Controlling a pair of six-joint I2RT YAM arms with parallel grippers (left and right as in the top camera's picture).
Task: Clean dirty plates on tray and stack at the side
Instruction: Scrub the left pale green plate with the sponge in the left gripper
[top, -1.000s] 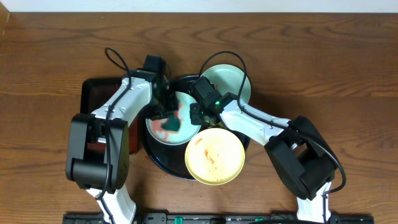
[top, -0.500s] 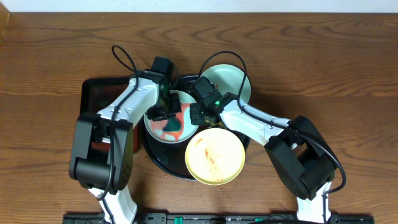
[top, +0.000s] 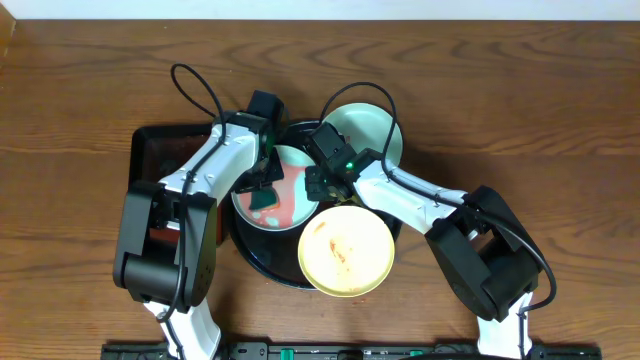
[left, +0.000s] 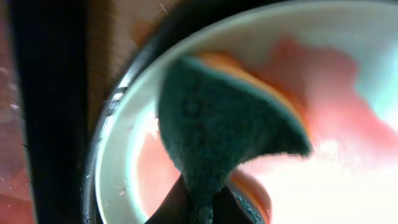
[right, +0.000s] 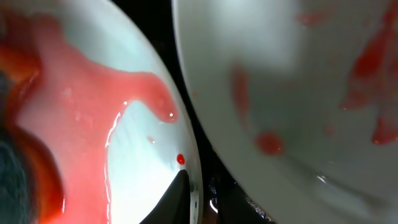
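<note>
Mint plate (top: 296, 196), centre frame on the tray (top: 258, 262), is awash in pink sauce. Left gripper (top: 262, 188) pinches the sponge (top: 263, 201) at its left side; best sweep rightward, pressing flat. Right gripper (top: 318, 184) straddles the rim; whether it clamps, I cannot tell.

Overhead is evenly lit and sharp; both wrist views are blurred, with white glare.

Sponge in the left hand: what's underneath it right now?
The sponge lies on a mint plate awash with pink-red sauce. The patch beneath it is covered, so whether that is clean cannot be seen.
</note>
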